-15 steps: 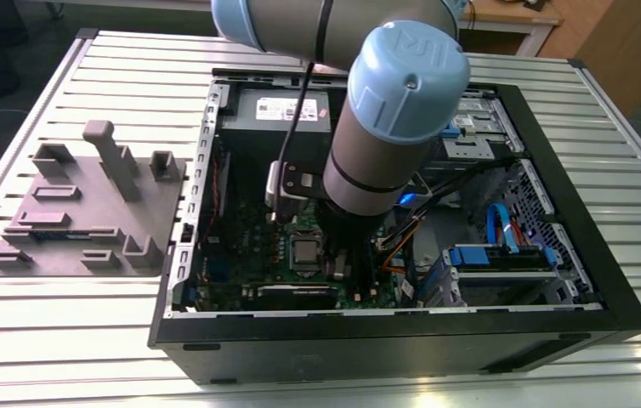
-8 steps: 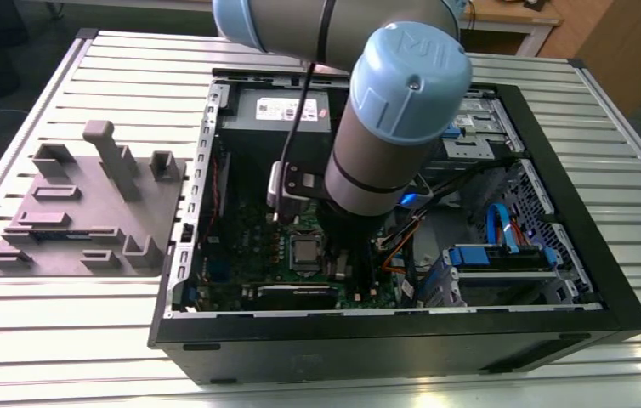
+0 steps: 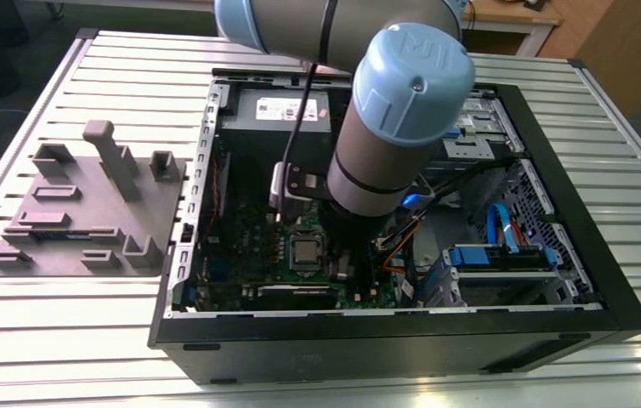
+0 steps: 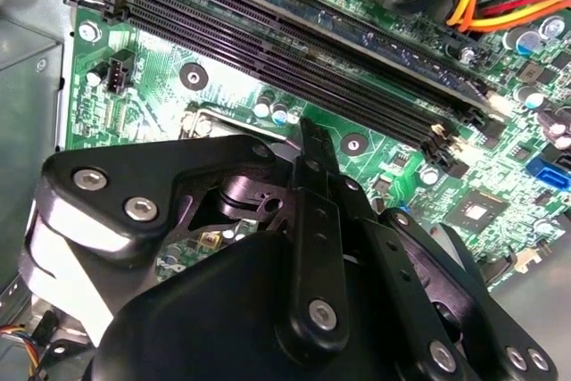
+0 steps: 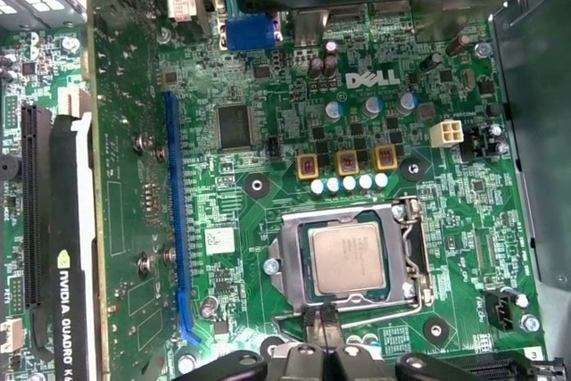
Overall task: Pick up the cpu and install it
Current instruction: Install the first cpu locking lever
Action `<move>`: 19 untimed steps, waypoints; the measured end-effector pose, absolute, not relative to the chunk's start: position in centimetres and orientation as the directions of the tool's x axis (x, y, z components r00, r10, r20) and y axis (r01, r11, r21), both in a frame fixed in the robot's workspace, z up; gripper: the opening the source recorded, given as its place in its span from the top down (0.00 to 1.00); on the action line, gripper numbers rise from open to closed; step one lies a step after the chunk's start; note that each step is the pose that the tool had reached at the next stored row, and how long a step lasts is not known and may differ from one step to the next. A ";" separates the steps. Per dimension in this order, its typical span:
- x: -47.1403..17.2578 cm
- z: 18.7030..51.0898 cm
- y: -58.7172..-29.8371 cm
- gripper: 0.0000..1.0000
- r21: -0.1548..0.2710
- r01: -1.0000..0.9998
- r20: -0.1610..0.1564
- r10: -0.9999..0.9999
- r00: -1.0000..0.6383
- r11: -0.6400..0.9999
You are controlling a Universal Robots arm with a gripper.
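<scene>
First wrist view shows you the cpu [image 5: 348, 260] lying flat inside its socket [image 5: 290, 256], so it looks seated for install. Your gripper [image 5: 318, 314] hovers just beside the socket's edge, jaws clenched together on nothing.

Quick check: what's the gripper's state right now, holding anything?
Gripper: fingers shut, holding nothing; the cpu lies in its socket, next to the fingertips.

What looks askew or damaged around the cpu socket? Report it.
Nothing stands out. The cpu lies flat and square inside its socket frame; the end effector sits at the frame's edge, off the chip.
</scene>
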State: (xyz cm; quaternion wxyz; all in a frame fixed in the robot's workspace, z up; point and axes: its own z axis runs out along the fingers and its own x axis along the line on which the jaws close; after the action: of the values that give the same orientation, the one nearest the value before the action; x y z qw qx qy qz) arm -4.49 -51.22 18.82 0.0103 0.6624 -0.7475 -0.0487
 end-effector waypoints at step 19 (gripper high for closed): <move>-4.5 20.3 -51.2 0.90 0.087 -0.989 -0.056 -0.991 -0.121 0.116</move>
State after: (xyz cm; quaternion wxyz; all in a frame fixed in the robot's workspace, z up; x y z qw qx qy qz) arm -4.53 -51.23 20.33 0.0082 0.6628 -0.7470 -0.0511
